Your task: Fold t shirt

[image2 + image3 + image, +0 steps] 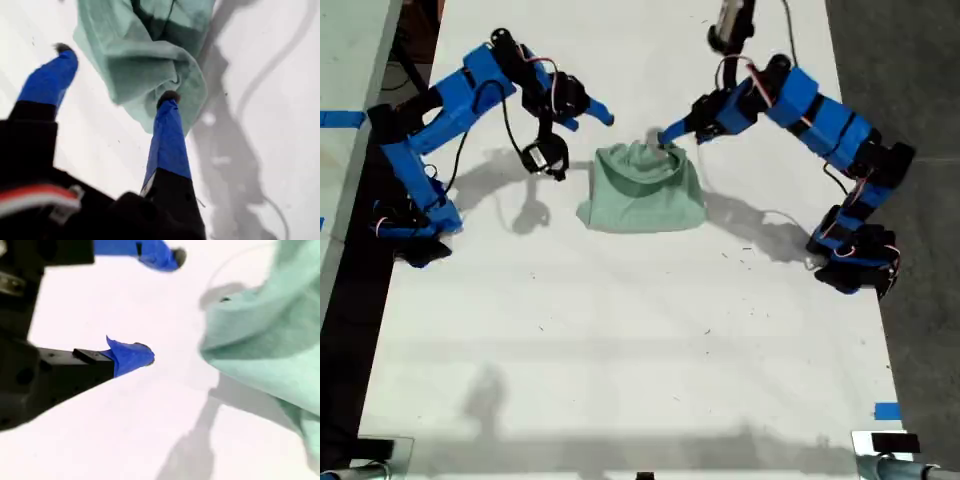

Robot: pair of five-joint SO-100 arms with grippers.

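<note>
T shirt point(642, 190): one item, pale mint-green soft fabric. Condition: wrinkled, gathered into a compact, roughly square bundle with layers folded over one another; a darker seam or neckline edge was noted among the upper folds. Pose: laid flat and low, its far edge slightly raised. Location: it was found on the white counter point(620, 340), in the far half, about midway across the exterior view.
</note>
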